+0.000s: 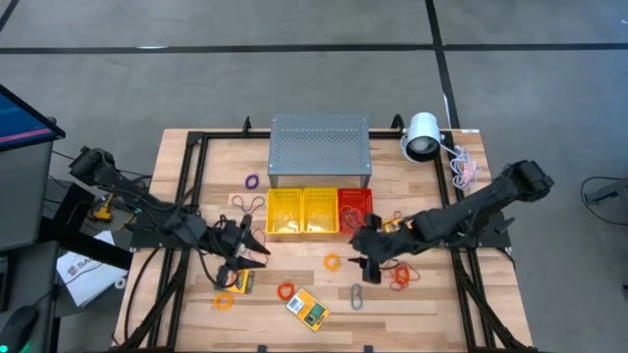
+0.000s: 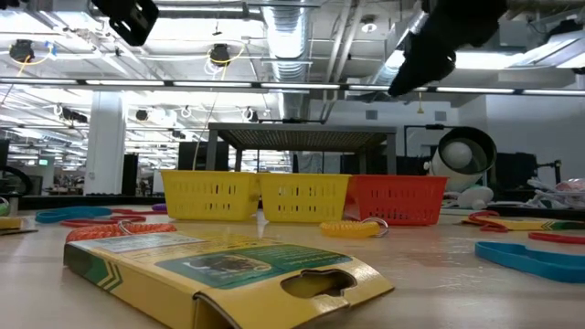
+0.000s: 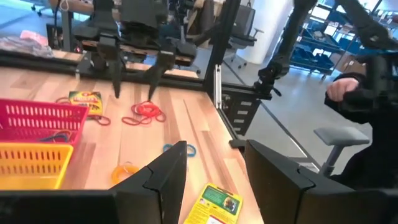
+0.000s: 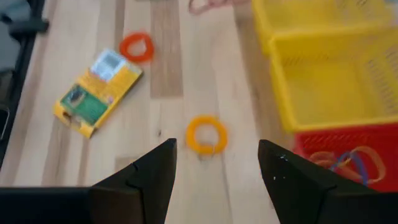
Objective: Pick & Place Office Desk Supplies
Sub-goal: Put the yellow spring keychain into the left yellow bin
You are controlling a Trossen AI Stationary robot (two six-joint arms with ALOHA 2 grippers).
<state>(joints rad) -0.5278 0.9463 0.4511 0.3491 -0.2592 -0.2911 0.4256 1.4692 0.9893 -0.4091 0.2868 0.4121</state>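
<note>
Office supplies lie loose on the wooden table (image 1: pixel 196 314). There is a yellow-and-green card box (image 1: pixel 307 309) near the front edge and a second one (image 1: pixel 242 282) to its left. Orange band loops (image 1: pixel 334 262) (image 1: pixel 286 291), red bands (image 1: pixel 402 277) and a blue rubber band lie around them. My left gripper (image 1: pixel 253 250) hovers open left of centre; its wrist view shows nothing between the fingers (image 3: pixel 216 149). My right gripper (image 1: pixel 365 263) hovers open right of centre, slanting down, with an orange loop (image 4: pixel 206 134) on the table ahead of its fingers (image 4: pixel 217 146).
Two yellow mesh baskets (image 1: pixel 285 211) (image 1: pixel 319 211) and a red one (image 1: pixel 355 208), which holds some bands (image 4: pixel 348 158), stand in a row mid-table. Behind them is a grey perforated box (image 1: pixel 320 149). A white lamp (image 1: pixel 422 135) stands at the far right. A person sits beyond the table's edge (image 3: pixel 367 93).
</note>
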